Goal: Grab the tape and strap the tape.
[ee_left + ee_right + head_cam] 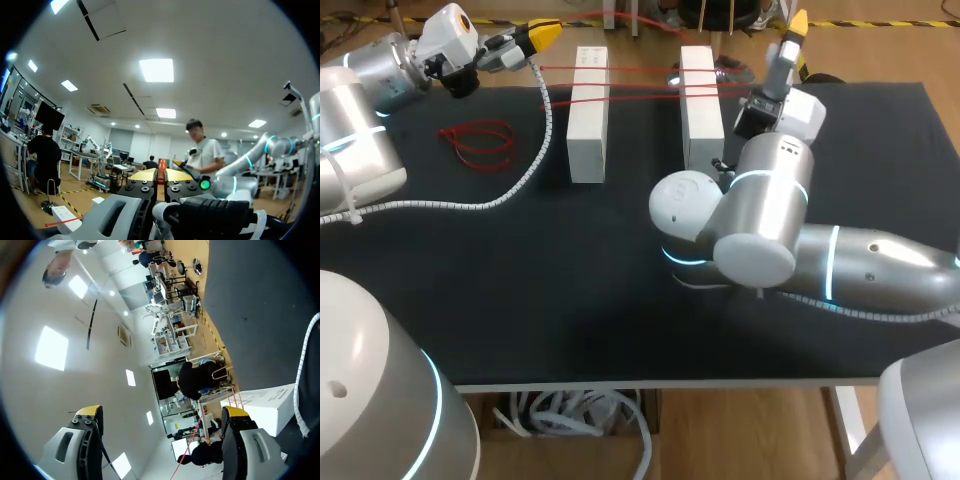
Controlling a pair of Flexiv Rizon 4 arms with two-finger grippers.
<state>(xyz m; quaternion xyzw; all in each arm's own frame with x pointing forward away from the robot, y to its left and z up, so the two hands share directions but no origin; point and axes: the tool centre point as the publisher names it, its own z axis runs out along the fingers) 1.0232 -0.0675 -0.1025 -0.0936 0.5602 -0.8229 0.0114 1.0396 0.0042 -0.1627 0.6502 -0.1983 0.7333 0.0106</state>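
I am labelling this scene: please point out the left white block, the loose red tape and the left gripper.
left white block (590,100): head view, its top face.
loose red tape (478,147): head view, a looped strand.
left gripper (546,36): head view, between its yellow tips.

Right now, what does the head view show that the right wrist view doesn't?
Only the head view: the loose red tape bundle lying on the table, and the two white rectangular blocks in full, the left block and the right block, standing apart.
Only the right wrist view: the right gripper with its yellow-tipped fingers wide apart and nothing between them.
Both: the black cloth table, red tape strands stretched across, and one white block; I cannot tell which.
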